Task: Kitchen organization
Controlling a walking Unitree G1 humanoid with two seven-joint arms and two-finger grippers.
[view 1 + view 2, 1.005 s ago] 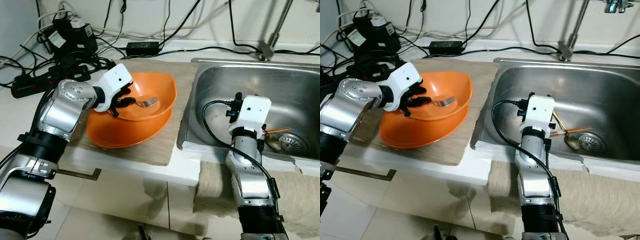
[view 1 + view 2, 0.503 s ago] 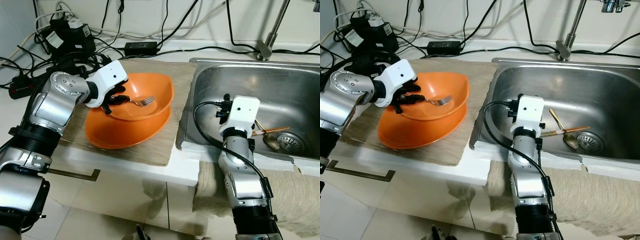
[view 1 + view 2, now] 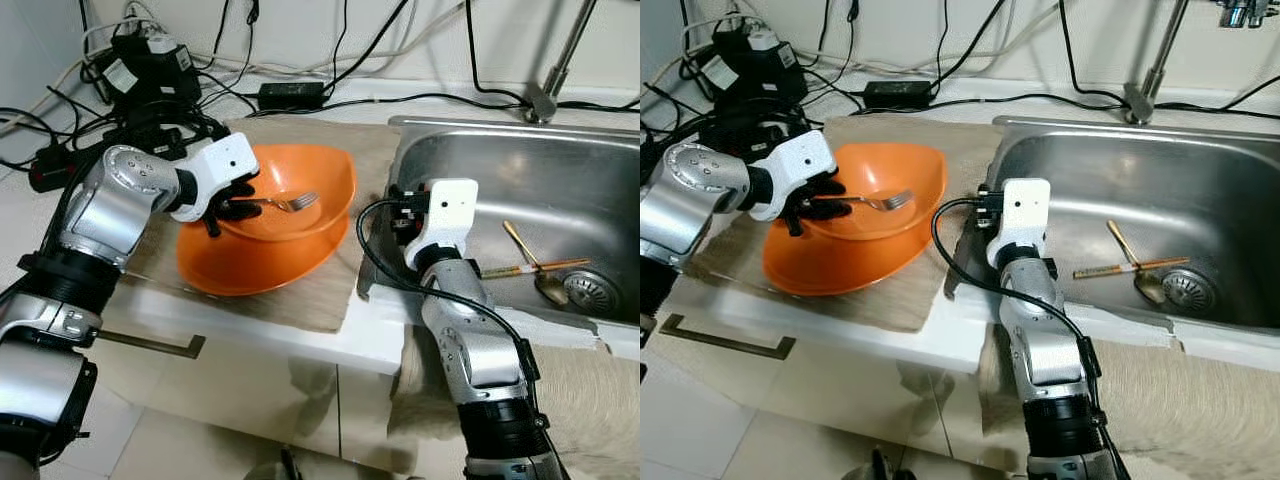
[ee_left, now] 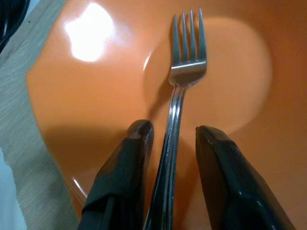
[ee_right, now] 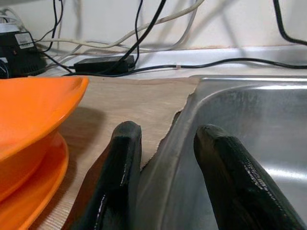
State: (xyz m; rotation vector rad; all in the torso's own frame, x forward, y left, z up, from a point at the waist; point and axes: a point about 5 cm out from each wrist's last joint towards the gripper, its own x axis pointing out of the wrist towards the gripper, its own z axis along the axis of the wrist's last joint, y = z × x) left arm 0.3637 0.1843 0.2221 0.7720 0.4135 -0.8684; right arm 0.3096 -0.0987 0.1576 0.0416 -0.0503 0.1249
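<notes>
Cutlery first, by count: one fork (image 4: 179, 105), one spoon (image 3: 1137, 267) and what looks like a pair of chopsticks (image 3: 1130, 266), though I cannot separate the sticks clearly; two orange dishes, an orange bowl (image 3: 300, 190) nested on a wider orange plate (image 3: 260, 275); one steel sink (image 3: 1230, 190); one beige mat (image 3: 330, 290) under the dishes. Bowl and plate sit on the mat on the counter to my left of the sink; the fork's tines hang over the hollow of the bowl; spoon and chopsticks lie on the sink floor near the drain (image 3: 1188, 288), touching or crossing each other. My left gripper (image 4: 168, 136) is at the bowl's near-left rim with its two black fingers (image 4: 129, 163) pinched onto the fork's handle, the fork pointing straight out between them across the bowl. My right gripper (image 5: 165, 143) hovers at the sink's left edge, fingers spread apart with nothing between them, one fingertip over the mat and the other over the steel rim; spoon and chopsticks lie well apart from it, deeper in the basin.
</notes>
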